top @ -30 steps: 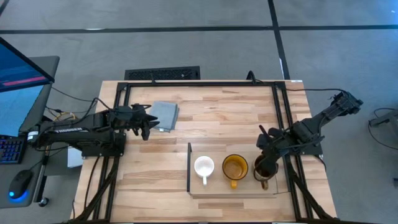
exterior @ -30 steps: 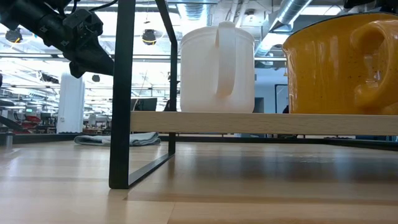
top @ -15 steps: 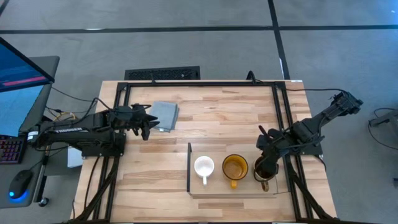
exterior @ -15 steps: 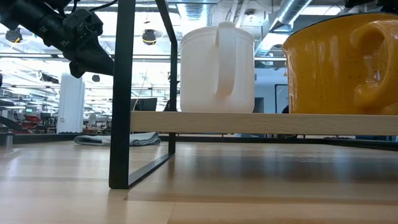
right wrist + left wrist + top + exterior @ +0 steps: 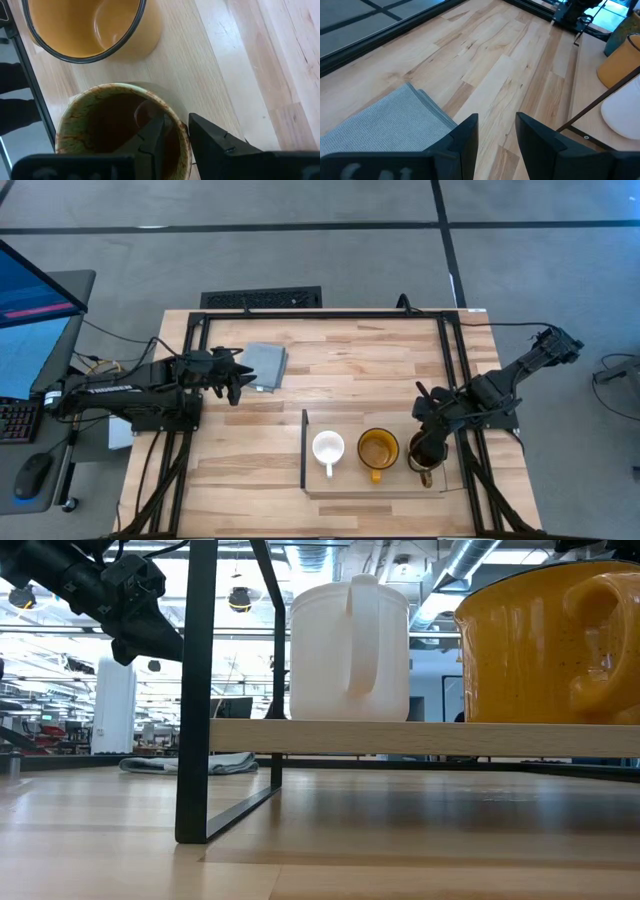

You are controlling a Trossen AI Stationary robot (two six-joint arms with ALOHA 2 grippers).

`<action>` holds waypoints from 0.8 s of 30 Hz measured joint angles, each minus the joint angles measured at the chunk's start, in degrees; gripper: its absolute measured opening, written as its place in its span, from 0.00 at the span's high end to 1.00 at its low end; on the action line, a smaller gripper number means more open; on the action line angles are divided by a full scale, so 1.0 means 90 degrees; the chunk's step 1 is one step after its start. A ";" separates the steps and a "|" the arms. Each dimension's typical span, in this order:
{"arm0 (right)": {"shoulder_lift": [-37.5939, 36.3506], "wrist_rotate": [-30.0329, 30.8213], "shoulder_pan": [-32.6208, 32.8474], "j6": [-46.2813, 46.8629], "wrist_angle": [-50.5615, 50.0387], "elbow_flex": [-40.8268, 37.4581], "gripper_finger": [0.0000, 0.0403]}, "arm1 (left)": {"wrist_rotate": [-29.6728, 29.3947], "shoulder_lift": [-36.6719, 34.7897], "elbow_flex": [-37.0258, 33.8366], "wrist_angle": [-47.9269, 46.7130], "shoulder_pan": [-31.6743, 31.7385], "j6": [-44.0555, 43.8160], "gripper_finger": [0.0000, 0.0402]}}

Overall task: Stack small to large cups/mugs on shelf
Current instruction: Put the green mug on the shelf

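Observation:
Three mugs stand in a row on the light-wood shelf (image 5: pixel 350 480), whose dark upright panel (image 5: pixel 304 450) is at its left end. From left to right they are the white mug (image 5: pixel 328 448), the yellow mug (image 5: pixel 378 450) and the green-brown mug with the brown inside (image 5: pixel 427 452). My right gripper (image 5: pixel 430 442) sits over the green-brown mug's rim, shut on it. My left gripper (image 5: pixel 235 383) hangs open above the table beside the grey-blue cloth (image 5: pixel 265 365). The low view shows only the white mug (image 5: pixel 350 650) and the yellow mug (image 5: pixel 550 640) on the board (image 5: pixel 420 737). My right gripper holds the green-brown mug by its rim (image 5: pixel 181 131) on its far side. One finger (image 5: pixel 152 142) is inside the mug and one (image 5: pixel 215 142) outside, coming from above and pointing down. The mug stands upright with its base on the shelf.
The folded grey-blue cloth (image 5: pixel 380 125) lies near the table's far-left part, beside my left gripper (image 5: pixel 495 125). Dark metal frame rails (image 5: pixel 320 313) run along the table's far and side edges. Bare wood (image 5: pixel 350 370) lies between the cloth and the shelf.

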 joint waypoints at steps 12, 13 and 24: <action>0.0000 -0.0080 0.0000 -0.0071 0.0000 0.0000 0.72 | 0.0000 0.0000 0.0000 0.0000 0.0002 0.0000 0.70; 0.0000 -0.0185 0.0000 -0.0191 0.0004 0.0000 0.72 | 0.0000 0.0000 0.0000 0.0000 0.0001 0.0000 0.70; 0.0000 -0.0277 -0.0085 -0.0223 0.0019 0.0000 0.51 | 0.0000 0.0002 0.0000 0.0002 0.0002 0.0163 0.70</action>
